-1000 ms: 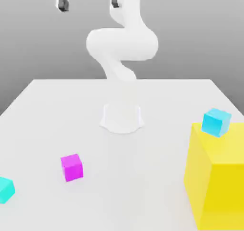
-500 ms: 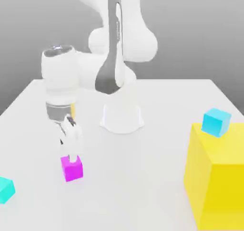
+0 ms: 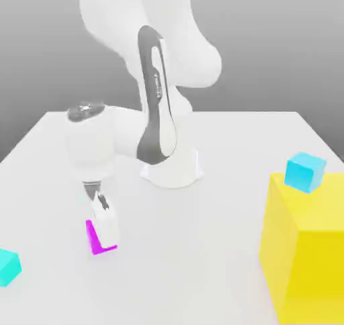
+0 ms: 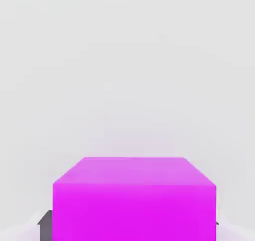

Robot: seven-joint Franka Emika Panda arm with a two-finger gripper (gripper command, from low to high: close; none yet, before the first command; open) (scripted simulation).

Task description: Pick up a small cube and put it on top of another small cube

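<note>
The small magenta cube (image 3: 93,238) rests on the white table (image 3: 201,250) toward the exterior view's left. My gripper (image 3: 104,231) has come down over it, and a white finger (image 3: 107,224) hides most of the cube's front. In the hand view the magenta cube (image 4: 134,200) looms large between the fingertips of the gripper (image 4: 128,226), with a dark pad (image 4: 45,225) at its side. The jaws straddle the cube and are closed on it. One cyan cube (image 3: 305,172) sits on the yellow block (image 3: 306,256); another cyan cube (image 3: 8,267) lies at the exterior view's left edge.
The big yellow block fills the front corner on the exterior view's right. The arm's white base (image 3: 172,166) stands at the middle back of the table, and its bent links hang over the left half.
The arm swung down from high up to the magenta cube. Over the last half second the gripper dropped from just above the cube to around it. No cube has moved.
</note>
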